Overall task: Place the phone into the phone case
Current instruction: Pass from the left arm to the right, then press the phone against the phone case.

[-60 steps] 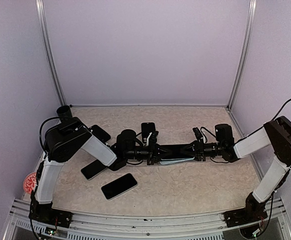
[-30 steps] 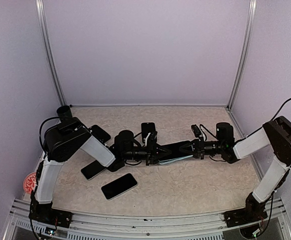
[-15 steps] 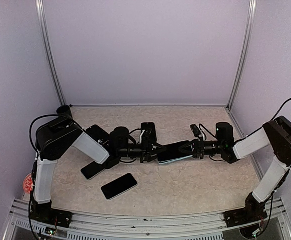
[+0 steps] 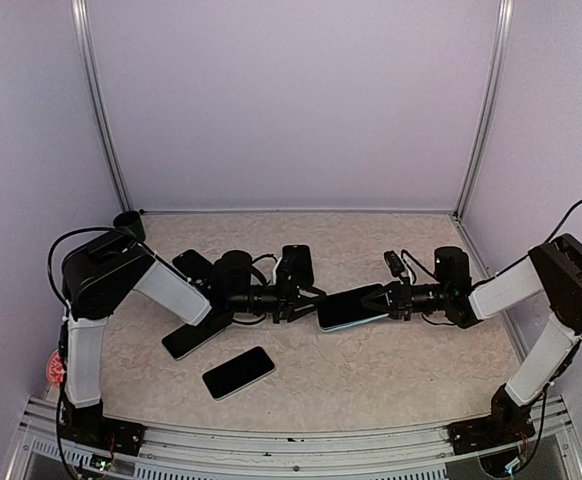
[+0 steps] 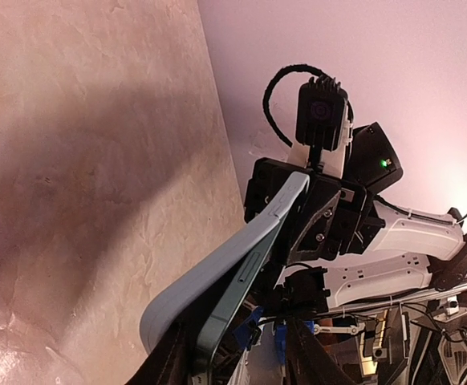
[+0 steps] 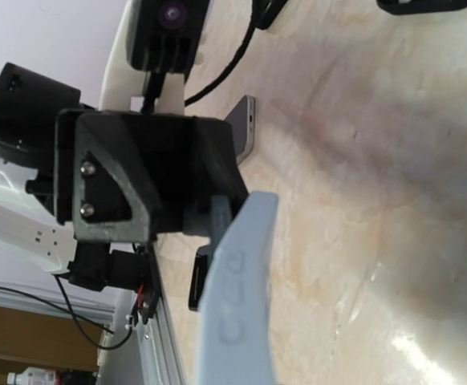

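The left gripper (image 4: pixel 304 298) has been loosened and drawn back, its jaws parted clear of the phone case (image 5: pixel 225 273). The phone (image 4: pixel 351 306), seemingly seated inside, is held above the desk (image 4: pixel 391 370), clamped by the right gripper (image 4: pixel 389 300) alone.

table (image 4: pixel 401 375): beige, mottled | lying on it: black phone (image 4: pixel 238 372); second phone (image 4: pixel 184 341); dark flat item (image 4: pixel 197 264)

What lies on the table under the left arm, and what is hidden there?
A dark phone lies flat on the table under the left arm. Only its near end shows; the arm covers its far end, so the rest cannot be seen.
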`<state>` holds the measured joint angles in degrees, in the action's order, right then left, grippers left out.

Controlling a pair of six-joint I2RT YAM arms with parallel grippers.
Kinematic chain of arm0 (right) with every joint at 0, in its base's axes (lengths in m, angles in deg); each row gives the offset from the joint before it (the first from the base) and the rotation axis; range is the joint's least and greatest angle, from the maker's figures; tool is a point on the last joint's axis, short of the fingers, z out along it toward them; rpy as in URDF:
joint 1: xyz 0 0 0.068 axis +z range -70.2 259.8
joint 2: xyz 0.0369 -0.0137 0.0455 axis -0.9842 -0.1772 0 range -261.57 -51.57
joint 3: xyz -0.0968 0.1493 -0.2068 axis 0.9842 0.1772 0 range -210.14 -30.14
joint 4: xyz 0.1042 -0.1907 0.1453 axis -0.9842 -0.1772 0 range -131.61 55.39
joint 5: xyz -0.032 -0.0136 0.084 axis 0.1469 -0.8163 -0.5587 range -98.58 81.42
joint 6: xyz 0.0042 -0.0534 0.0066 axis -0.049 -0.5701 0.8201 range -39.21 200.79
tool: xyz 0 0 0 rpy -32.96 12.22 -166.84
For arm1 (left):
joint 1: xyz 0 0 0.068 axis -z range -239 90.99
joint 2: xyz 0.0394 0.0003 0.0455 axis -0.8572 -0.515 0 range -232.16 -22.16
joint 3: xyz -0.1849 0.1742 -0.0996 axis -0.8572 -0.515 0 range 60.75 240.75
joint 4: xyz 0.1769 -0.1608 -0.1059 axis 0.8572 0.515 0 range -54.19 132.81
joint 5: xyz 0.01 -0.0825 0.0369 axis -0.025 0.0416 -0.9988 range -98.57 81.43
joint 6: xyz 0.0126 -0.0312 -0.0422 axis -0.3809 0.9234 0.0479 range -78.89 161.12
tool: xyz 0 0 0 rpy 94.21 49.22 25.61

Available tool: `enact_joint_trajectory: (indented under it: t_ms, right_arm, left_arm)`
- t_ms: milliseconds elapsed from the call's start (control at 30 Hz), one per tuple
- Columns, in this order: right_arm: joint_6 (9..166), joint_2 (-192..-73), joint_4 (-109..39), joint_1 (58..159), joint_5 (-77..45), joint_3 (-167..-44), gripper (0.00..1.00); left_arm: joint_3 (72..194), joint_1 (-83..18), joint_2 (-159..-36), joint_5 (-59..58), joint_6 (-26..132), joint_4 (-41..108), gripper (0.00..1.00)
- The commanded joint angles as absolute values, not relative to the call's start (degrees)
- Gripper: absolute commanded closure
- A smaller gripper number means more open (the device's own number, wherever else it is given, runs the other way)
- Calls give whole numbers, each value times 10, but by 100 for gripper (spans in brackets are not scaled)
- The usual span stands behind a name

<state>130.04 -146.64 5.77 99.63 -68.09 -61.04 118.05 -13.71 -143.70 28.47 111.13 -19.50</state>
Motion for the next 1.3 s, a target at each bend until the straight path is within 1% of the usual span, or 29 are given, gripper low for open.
enact_joint_trajectory:
  t_ms: [0, 467, 767, 1067, 1267]
  right_arm:
    - [1276, -1447, 62, 989, -710, -606, 100]
    - [1250, -1407, 75, 989, -743, -599, 100]
    - [1264, -1386, 124, 992, -762, -587, 100]
    - [1263, -1374, 137, 1001, -768, -584, 100]
    - [1266, -1365, 144, 1003, -770, -584, 100]
  left_arm:
    - [1174, -147, -1398, 273, 1072, -194, 60]
    - [1171, -149, -1335, 234, 948, -76, 56]
    - [1171, -141, -1345, 288, 943, -123, 54]
    - [1175, -133, -1364, 342, 976, -189, 54]
    - [1177, -126, -1372, 359, 980, -200, 54]
